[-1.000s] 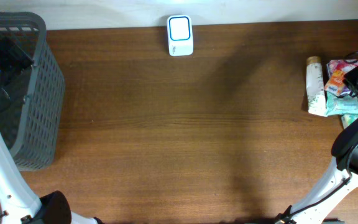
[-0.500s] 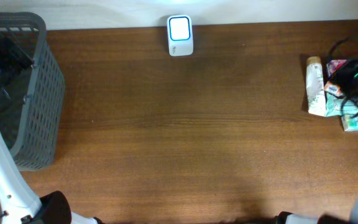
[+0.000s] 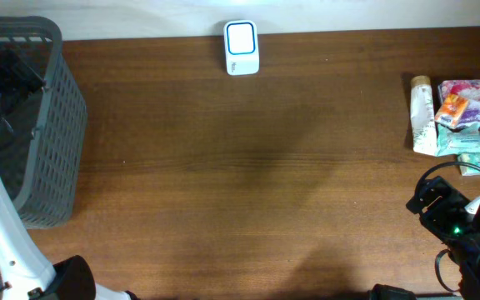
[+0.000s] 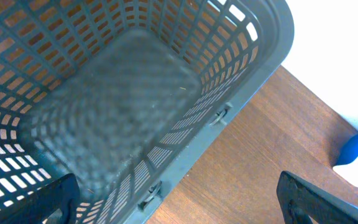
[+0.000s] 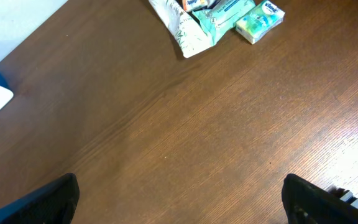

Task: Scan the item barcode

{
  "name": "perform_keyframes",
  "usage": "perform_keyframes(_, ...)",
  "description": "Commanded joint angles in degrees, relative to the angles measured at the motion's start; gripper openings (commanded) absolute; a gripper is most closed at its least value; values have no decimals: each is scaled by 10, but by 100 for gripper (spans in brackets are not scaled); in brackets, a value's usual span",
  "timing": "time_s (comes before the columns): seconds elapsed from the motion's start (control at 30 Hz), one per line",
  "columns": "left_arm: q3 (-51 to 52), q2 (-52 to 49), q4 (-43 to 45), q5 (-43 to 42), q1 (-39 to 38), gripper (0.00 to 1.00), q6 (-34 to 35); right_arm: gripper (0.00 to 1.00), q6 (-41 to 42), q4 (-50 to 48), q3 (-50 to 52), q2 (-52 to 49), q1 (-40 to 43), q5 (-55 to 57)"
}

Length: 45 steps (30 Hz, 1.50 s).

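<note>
Now both grippers are released and empty, and the goods lie on the table untouched.

Nearest, at the right front of the table, the right gripper hangs over bare wood, its fingers spread wide with nothing between them. At the left, the left gripper hovers above the grey mesh basket, spread just as wide and holding nothing. Beyond the right gripper, by the right edge, lies the pile of items. A small tissue pack is on its near side, a green packet rests against a pale tube, and an orange sachet and pink packet are behind. Farthest, at the middle of the back edge, sits the white scanner, well apart from the pile.
</note>
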State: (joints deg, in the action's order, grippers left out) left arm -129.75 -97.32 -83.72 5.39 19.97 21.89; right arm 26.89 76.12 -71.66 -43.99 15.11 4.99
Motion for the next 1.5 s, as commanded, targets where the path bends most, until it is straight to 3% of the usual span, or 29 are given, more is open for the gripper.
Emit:
perform_keyframes(0.0,-4,0,1,4,3,99,-9,99,-1,0,5,1,-5,2)
perform_keyframes(0.23,-4,0,1,4,3,99,-9,98,-1,15,5,1,-5,-63)
perform_keyframes(0.4,-4,0,1,4,3,99,-9,99,-100,15,5,1,-5,-85)
perform_keyframes(0.53,-4,0,1,4,3,99,-9,99,-103,6,28,0,-30,-85)
perform_keyframes(0.77,-4,0,1,4,3,99,-9,99,-134,-235,236,96,-160,-70)
perform_keyframes(1.0,-4,0,1,4,3,99,-9,99,-134,-489,497,192,-167,-79)
perform_keyframes(1.1,-4,0,1,4,3,99,-9,99,-134,-643,594,239,-173,-95)
perform_keyframes(1.47,-4,0,1,4,3,99,-9,99,-177,-685,648,341,-189,-88)
